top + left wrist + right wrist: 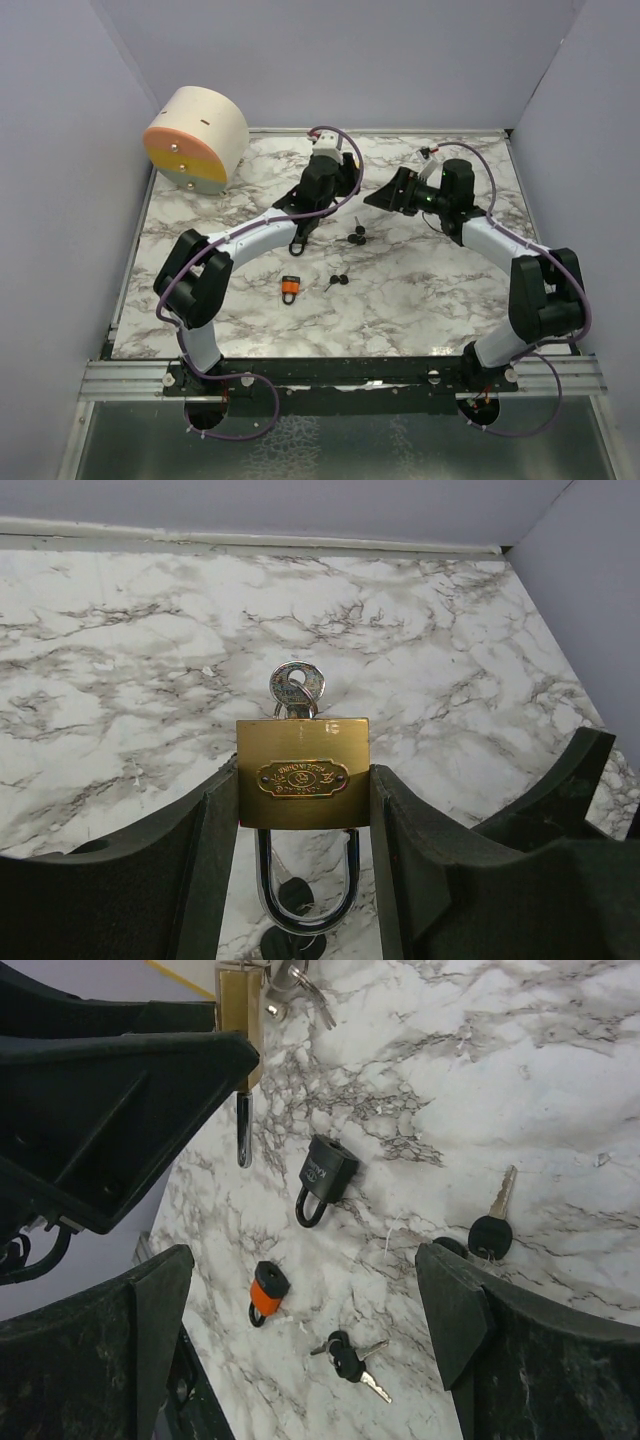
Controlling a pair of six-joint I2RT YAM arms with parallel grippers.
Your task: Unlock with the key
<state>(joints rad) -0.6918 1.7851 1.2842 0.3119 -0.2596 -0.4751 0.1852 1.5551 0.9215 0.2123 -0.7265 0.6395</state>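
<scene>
The left claw (303, 820) was half shut on the gold padlock (303, 765), holding it up above the table (120, 680). The key (296, 688) sat in its hole. The right claw (300, 1280) was wide open with nothing in it. The loop (303, 910) looked open, so I think the turning was done.

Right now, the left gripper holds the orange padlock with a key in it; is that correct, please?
Not quite. The left gripper holds the brass padlock, with a key in it, as the left wrist view shows. The orange padlock lies loose on the table, seen in the right wrist view.
</scene>
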